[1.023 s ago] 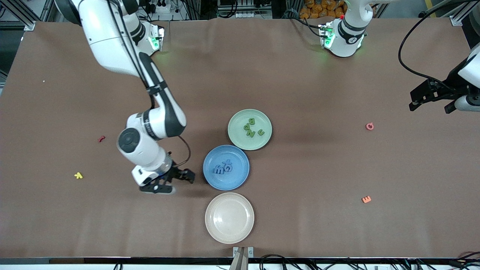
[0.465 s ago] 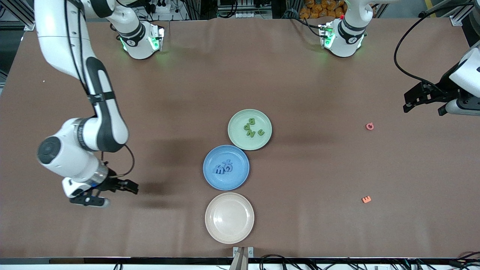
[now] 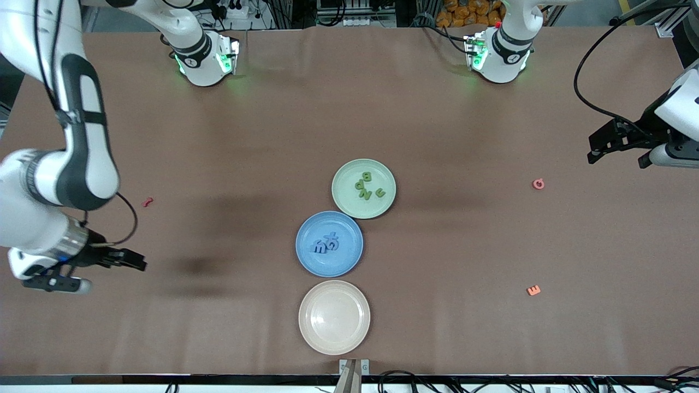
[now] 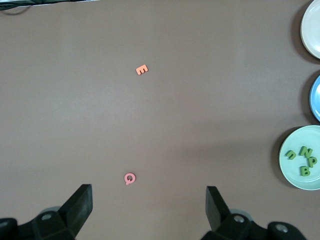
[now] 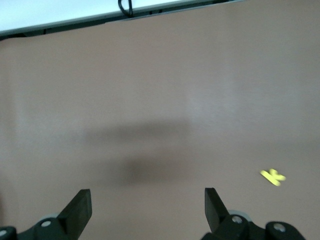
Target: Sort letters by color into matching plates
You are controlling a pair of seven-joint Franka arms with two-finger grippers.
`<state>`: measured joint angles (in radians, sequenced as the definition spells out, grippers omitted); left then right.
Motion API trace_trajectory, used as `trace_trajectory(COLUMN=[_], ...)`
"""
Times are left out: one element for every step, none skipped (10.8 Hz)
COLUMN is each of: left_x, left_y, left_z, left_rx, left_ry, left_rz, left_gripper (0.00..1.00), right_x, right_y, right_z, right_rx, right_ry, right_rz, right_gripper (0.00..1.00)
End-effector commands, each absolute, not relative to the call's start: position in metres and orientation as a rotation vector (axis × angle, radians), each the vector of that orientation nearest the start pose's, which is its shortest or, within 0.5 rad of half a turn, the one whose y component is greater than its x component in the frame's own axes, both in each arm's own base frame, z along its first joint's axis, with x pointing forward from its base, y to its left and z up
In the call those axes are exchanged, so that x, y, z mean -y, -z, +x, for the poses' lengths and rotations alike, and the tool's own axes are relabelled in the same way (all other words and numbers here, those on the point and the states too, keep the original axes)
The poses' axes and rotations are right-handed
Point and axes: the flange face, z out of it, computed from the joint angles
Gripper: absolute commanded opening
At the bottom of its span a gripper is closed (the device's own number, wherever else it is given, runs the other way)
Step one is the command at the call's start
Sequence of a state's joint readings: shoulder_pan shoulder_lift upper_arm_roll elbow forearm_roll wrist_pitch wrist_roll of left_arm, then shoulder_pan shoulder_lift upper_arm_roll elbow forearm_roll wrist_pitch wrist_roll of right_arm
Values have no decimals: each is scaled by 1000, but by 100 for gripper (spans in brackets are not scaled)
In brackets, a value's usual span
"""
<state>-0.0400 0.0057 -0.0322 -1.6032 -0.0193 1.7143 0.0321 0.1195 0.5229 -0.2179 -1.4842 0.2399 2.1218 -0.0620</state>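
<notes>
Front view: three round plates sit in a line at the table's middle. The mint green plate (image 3: 363, 188) holds green letters (image 3: 369, 186), the blue plate (image 3: 329, 243) holds blue letters (image 3: 325, 244), and the cream plate (image 3: 334, 317), nearest the camera, is empty. Each color there sits on its matching plate, but the sorting isn't done. Stray letters lie well apart from the plates: a red one (image 3: 147, 202), a pink one (image 3: 538, 184) and an orange one (image 3: 533, 290). The right gripper (image 3: 82, 270) hangs at the right arm's end of the table, fingers spread, holding nothing. The left gripper (image 3: 628, 148) waits over the left arm's end.

Left wrist view: the left gripper's fingers are spread wide and empty, above the pink letter.

Right wrist view: spread, empty fingers over bare table, with a yellow letter (image 5: 272, 176) nearby.
</notes>
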Motion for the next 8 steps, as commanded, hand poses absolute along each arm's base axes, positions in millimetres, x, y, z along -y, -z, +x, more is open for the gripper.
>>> trace_trajectory(left_x=[43,43,42,42,42,42,42,43], left_y=[-625,-624,-624,-624,-624,-624,-624,-624], left_z=[568,568,568,568,568,568,568,568], left_rx=[-165,-165,-163,-165,-163,-163,-163,-163], left_ry=[167,165,168,165,165,168,165,165], left_rz=[-3179,-3178,-3178,-3178,-3178,-3178,-3178,-3178], left_gripper=[100,100,100,100,100,100,100,100], right_x=[58,65,64,65,61,58,57,53], right_y=[-467,-485,-504,-528,-553,-578,-599,-619], right_z=[675,663,653,644,637,630,619,610], right_rx=[-151,-162,-153,-139,-119,-112,-128,-152], right_ry=[153,114,68,22,-19,-37,-18,23], right_rz=[-3070,-3066,-3067,-3099,-3114,-3113,-3108,-3100], right_gripper=[100,100,100,100,100,100,100,100])
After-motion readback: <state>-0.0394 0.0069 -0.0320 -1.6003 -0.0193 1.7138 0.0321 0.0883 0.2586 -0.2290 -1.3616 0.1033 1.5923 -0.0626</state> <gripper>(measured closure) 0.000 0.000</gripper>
